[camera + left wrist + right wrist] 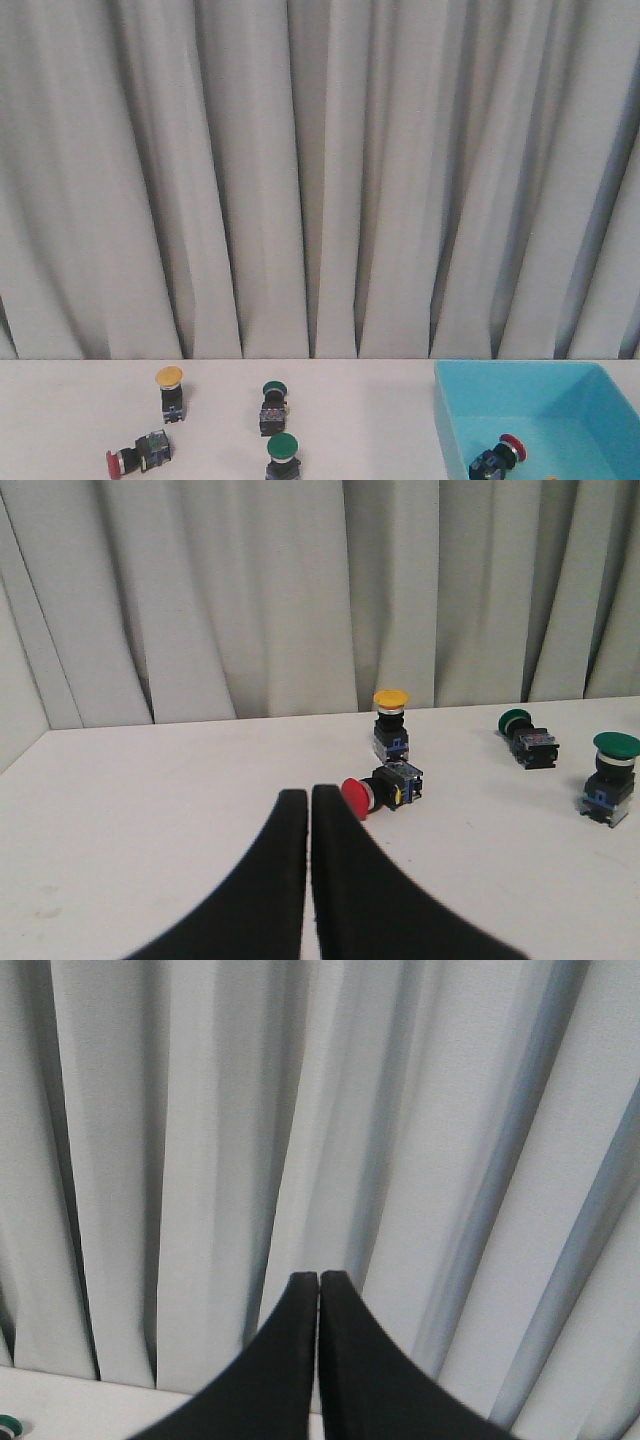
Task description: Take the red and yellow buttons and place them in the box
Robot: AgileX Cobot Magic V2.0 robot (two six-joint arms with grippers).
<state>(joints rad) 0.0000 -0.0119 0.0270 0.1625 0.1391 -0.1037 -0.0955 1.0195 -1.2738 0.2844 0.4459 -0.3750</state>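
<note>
With both the left hand (309, 810) and right hand (319, 1290) pressed together and empty, the red button (383, 788), tipped over at mid-frame on the counter (150, 810), looks light, rigid, and best gripped across its blocky black body.

White worktop (350, 400), grey curtain behind. On it, front view: yellow button (171, 391) upright at 9 o'clock; red button (138, 455) on its side at 8 o'clock of it, near. Green button (272, 407) tipped over at centre; second green button (284, 457) upright at 6 o'clock of it. Blue box (460, 425) sits at 3 o'clock, well apart from the loose buttons.
</note>
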